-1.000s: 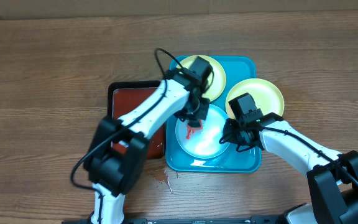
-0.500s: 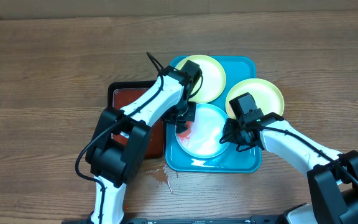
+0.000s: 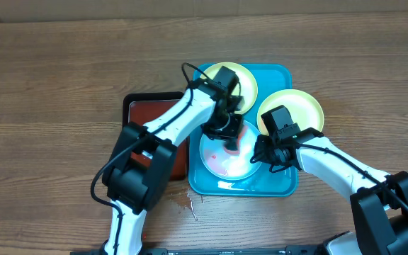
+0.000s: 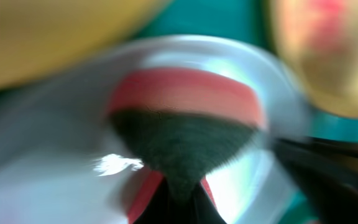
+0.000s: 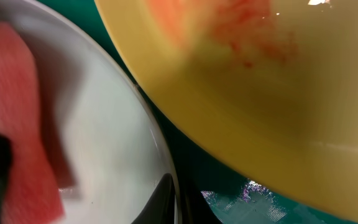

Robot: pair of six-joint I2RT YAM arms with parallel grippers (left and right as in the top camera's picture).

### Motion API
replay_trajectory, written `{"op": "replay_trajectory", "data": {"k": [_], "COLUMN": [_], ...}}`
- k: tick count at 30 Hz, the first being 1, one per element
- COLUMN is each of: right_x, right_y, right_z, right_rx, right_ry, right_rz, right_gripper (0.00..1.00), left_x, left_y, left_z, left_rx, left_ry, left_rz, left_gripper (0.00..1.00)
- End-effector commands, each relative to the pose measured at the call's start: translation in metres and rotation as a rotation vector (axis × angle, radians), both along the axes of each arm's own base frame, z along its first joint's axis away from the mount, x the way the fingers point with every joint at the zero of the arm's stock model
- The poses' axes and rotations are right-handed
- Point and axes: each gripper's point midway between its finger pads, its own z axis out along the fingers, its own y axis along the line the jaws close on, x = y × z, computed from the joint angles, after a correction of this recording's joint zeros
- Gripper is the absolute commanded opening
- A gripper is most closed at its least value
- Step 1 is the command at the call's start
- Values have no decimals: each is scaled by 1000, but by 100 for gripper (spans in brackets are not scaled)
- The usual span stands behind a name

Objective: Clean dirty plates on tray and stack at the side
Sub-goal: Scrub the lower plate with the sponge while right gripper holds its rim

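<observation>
The left arm stretches over the black tray (image 3: 144, 106), its claw (image 3: 227, 133) clenched on a red and dark green sponge (image 4: 179, 143) pressed to the light-blue plate (image 3: 222, 164) in the turquoise tray (image 3: 278, 74). The right claw (image 3: 259, 153) pinches that plate's right rim. Two yellow-green plates (image 3: 246, 85) (image 3: 299, 106) crowd the tray's far side; the right one, sauce-smeared, overhangs onto the tabletop (image 3: 62, 85)
</observation>
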Motion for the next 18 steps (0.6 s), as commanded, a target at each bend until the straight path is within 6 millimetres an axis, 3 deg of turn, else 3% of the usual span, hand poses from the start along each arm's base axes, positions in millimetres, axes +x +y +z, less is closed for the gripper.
{"op": "replay_trajectory", "data": {"k": [1, 3, 7, 18], "right_x": [-19, -21, -22, -23], "right_y": [-28, -29, -29, -30], "right_z": [-24, -25, -25, -25], "right_rx": [-122, -125, -128, -129], "right_ry": [82, 87, 94, 97], "right_rz": [-20, -20, -20, -20], "right_gripper": [4, 4, 4, 4], "left_x": [-21, -22, -21, -13], "left_y": [-23, -16, 21, 94], "left_z": [5, 0, -14, -19], "left_rx": [-89, -26, 203, 585], "left_ry": [78, 82, 90, -38], "left_rz": [-43, -9, 132, 140], "left_gripper": [4, 4, 4, 4]}}
